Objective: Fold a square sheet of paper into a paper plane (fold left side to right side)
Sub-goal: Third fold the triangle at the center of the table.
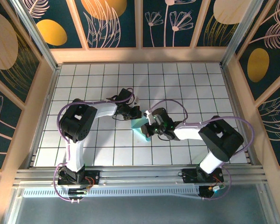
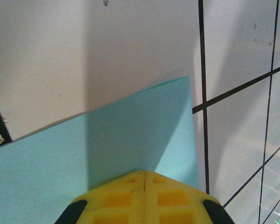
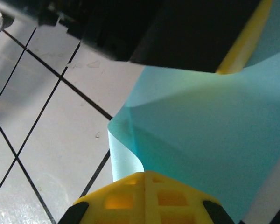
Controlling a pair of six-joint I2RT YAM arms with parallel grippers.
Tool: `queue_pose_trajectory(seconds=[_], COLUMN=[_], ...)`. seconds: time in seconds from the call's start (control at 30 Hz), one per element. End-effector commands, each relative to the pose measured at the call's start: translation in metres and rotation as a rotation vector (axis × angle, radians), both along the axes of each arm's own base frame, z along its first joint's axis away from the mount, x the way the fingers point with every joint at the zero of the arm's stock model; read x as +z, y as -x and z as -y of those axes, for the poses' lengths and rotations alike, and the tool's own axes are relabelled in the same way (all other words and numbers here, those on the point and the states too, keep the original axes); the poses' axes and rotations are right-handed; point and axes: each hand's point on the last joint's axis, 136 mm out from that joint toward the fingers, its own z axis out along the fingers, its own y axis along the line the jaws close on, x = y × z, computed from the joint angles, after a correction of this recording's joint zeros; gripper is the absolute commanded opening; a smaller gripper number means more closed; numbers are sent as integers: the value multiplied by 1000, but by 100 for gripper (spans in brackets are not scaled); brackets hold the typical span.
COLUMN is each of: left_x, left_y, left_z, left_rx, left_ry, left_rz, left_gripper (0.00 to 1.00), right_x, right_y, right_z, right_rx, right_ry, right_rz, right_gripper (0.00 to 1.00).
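The square sheet of paper (image 1: pixel 141 129) is light cyan and lies bent near the middle of the grid table, between my two grippers. In the left wrist view the paper (image 2: pixel 130 135) runs flat under my left gripper (image 2: pixel 144 171), whose yellow fingertips are pressed together on its near edge. In the right wrist view the paper (image 3: pixel 210 140) curls up at its left edge into my right gripper (image 3: pixel 144 172), which is shut on it. Above that, a yellow finger (image 3: pixel 242 46) of the left gripper meets the sheet's far edge. From the top view the left gripper (image 1: pixel 136 116) and right gripper (image 1: pixel 148 127) stand close together.
The white table with black grid lines (image 1: pixel 98 84) is walled by wooden frames and metal posts (image 1: pixel 35 37). An aluminium rail (image 1: pixel 140 175) at the near edge carries both arm bases. Purple cables loop over both arms.
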Motion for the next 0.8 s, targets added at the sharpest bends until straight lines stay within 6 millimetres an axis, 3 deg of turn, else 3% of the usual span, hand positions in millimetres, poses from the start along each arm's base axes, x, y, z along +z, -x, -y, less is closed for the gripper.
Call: queue_pose_trajectory(seconds=[0.0, 0.77], left_x=[-22, -20], left_y=[6, 5], left_z=[-14, -14], left_rx=[11, 13], left_ry=[-93, -96], left_rz=[-32, -28], left_gripper=[4, 4], right_x=[-1, -8], right_y=[-13, -29], right_z=[5, 15], right_rx=[-48, -120], right_ry=[27, 73], right_rz=[4, 16], right_gripper=[0, 0])
